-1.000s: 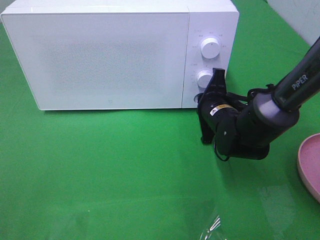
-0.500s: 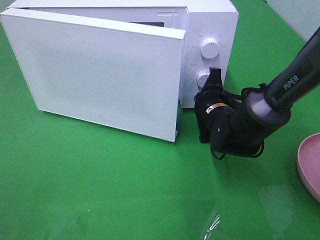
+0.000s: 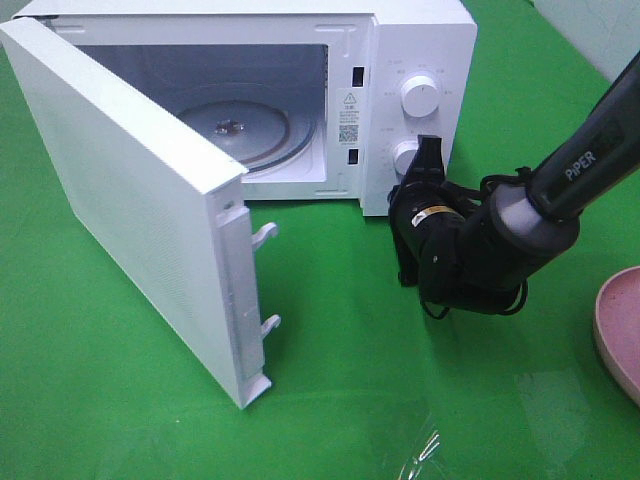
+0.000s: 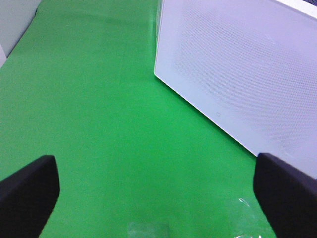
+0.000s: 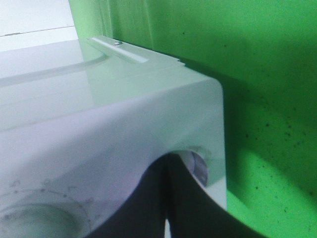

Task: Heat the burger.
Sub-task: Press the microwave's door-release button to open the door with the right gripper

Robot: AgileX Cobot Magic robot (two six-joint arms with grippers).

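**Microwave door open, burger out of sight**

The only writing I can read is "PiPER" in white on the right arm (image 3: 585, 165). A white sticker (image 3: 347, 104) with a warning triangle sits on the frame of the microwave (image 3: 420, 40), beside the cavity; its print is too small for me to read. The same goes for the marks around the 2 knobs and for the small yellow label (image 3: 436, 213) on the right wrist housing.

The burger is not in any of my 3 views, so I cannot say where it lies or which way it points.

The microwave door (image 3: 130, 210) stands swung wide toward the left side of the high view, with its 2 latch hooks (image 3: 266, 234) facing outward. Inside, the glass turntable (image 3: 240, 128) shows with nothing on it.

The right gripper (image 3: 430, 150) has its fingers pressed together with nothing between them. Their tip is up at the control panel, just beside the lower knob (image 3: 407, 158) and below the upper knob (image 3: 419, 95). From the right wrist camera, that tip lies against the white casing near its rounded corner.

The left gripper (image 4: 156, 196) is spread wide over the green cloth (image 4: 89, 109) and holds nothing. The door's dotted outer face is ahead of it, well apart.

A pink plate (image 3: 618, 330) sits at the right edge of the high view. A scrap of clear plastic (image 3: 424, 455) lies on the cloth near the front.
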